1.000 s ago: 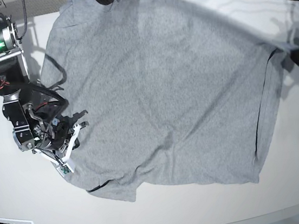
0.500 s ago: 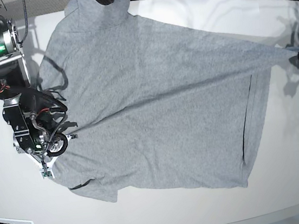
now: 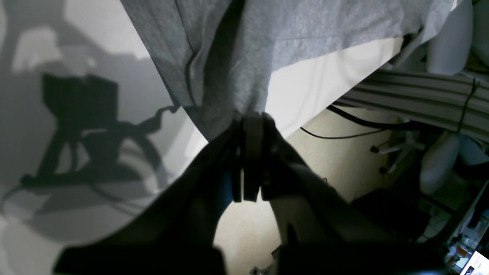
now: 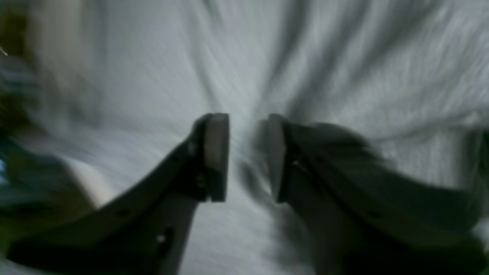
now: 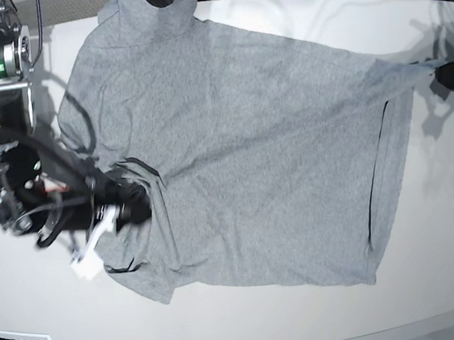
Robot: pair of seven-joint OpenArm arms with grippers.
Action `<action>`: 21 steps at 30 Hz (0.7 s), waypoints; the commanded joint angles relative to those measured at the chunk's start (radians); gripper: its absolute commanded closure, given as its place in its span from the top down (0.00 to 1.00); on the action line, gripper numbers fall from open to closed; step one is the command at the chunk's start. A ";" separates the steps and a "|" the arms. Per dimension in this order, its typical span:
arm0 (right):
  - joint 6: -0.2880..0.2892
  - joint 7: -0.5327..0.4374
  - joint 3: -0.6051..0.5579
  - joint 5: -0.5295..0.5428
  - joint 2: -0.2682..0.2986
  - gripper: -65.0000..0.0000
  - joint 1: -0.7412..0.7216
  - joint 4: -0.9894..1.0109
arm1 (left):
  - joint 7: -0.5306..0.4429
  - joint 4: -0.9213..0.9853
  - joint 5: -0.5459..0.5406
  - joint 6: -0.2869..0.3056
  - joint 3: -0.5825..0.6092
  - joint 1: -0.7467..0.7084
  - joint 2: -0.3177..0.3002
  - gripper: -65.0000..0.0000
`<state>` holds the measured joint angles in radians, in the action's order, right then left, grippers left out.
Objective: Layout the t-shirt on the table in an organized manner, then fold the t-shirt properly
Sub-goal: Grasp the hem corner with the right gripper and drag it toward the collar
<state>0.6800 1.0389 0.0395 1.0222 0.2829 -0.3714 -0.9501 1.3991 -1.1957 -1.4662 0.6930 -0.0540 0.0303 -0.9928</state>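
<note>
The t-shirt (image 5: 241, 152) lies spread across the desk (image 5: 439, 277), mostly flat with its plain side up but skewed, so the laying-out looks nearly done and no fold has been made. The left gripper (image 3: 250, 126) has its fingers clamped on a gathered corner of cloth at the desk's edge. The right gripper (image 4: 246, 152) hovers over the opposite side with fingers parted, holding nothing.

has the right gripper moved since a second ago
Yes. In the base view the right gripper has swung inward from the t-shirt's left edge onto the cloth, away from the table's bare left side; its jaws now stand apart.
</note>
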 commanded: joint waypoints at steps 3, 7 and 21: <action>0.018 0.102 0.011 0.131 0.011 0.36 -0.035 -0.159 | -0.020 -0.008 -0.017 0.005 -0.014 0.017 -0.011 0.00; 0.018 0.150 0.013 0.130 0.016 0.36 -0.035 -0.341 | -0.046 -0.008 -0.017 0.005 -0.014 0.018 0.007 0.00; 0.018 0.357 0.047 0.461 0.045 0.35 0.344 -0.632 | -0.222 -0.008 0.122 0.005 -0.014 0.020 0.029 0.00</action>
<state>0.6930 1.4082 0.0795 1.4498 0.3153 -0.0113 -1.5673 1.1919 -1.1961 -1.3243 0.6930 -0.0540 0.0360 -0.9314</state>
